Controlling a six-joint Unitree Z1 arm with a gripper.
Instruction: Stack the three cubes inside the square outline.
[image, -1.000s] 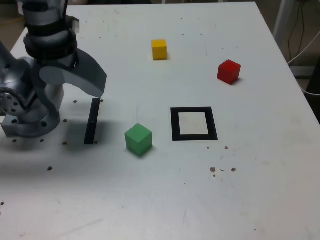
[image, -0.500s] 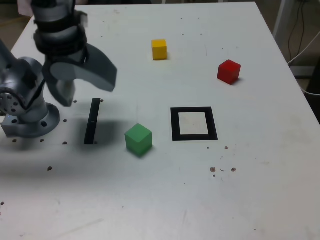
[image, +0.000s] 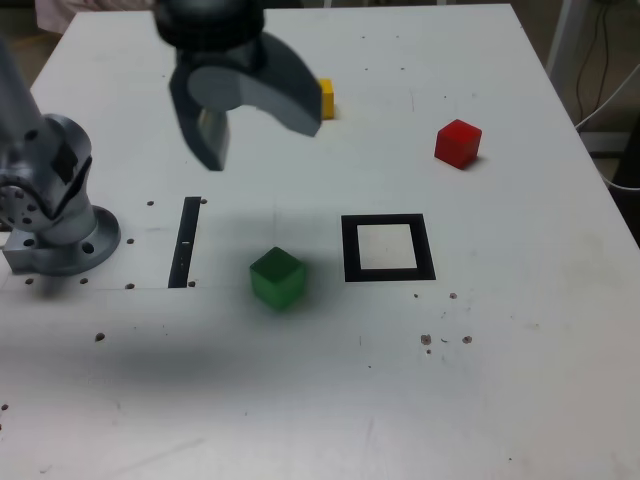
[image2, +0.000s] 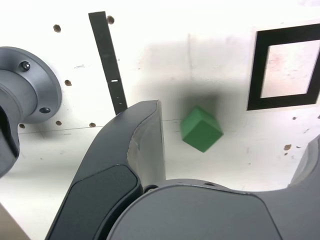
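With my end effector (image: 260, 150) released, I must align its jaws with the green cube's (image: 278, 278) faces, beside the square outline (image: 351, 250).

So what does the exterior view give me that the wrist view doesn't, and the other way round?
Only the exterior view: the red cube and the yellow cube, the latter partly hidden behind the gripper.
Only the wrist view: the inner face of one finger up close, with nothing between the open jaws touching it.
Both: the green cube, the square outline, the black strip, the arm's round base and the gripper.
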